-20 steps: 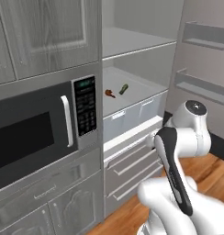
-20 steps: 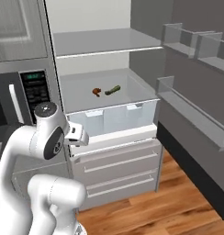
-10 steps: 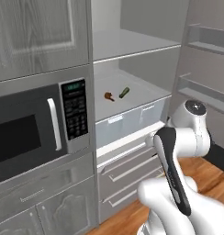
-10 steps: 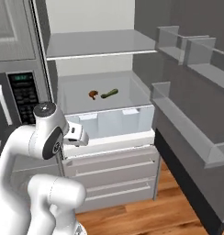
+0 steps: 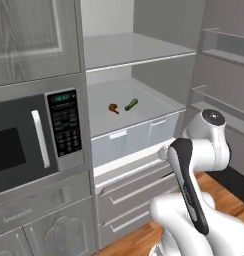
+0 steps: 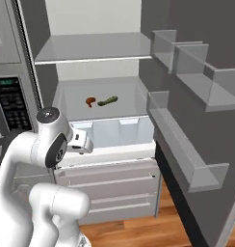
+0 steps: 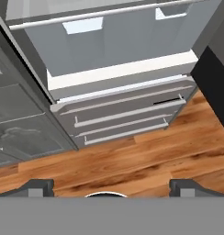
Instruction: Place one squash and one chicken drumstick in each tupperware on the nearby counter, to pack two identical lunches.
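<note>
Squash [image 5: 131, 104] | lay beside drumstick [image 5: 113, 108] on fridge shelf [image 5: 159, 106], above and beyond gripper [image 7: 112, 187] | long axis slanted far-right | jaws spread wide, empty

White glossy arm [image 5: 194, 150] w/ dark joint bands, rounded segments

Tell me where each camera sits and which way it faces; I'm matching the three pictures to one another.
Left base view: behind the arm on its left, looking forward into the open fridge; the white arm rises lower right; the black microwave is at left.
Right base view: behind on the right, facing the same fridge and its door shelves; the arm rises lower left.
Hand view: on the hand, looking down at the grey fridge drawers and wooden floor; the open gripper has its tips at the bottom.
Both base views share the small reddish-brown chicken drumstick and elongated green squash on the shelf.
</note>
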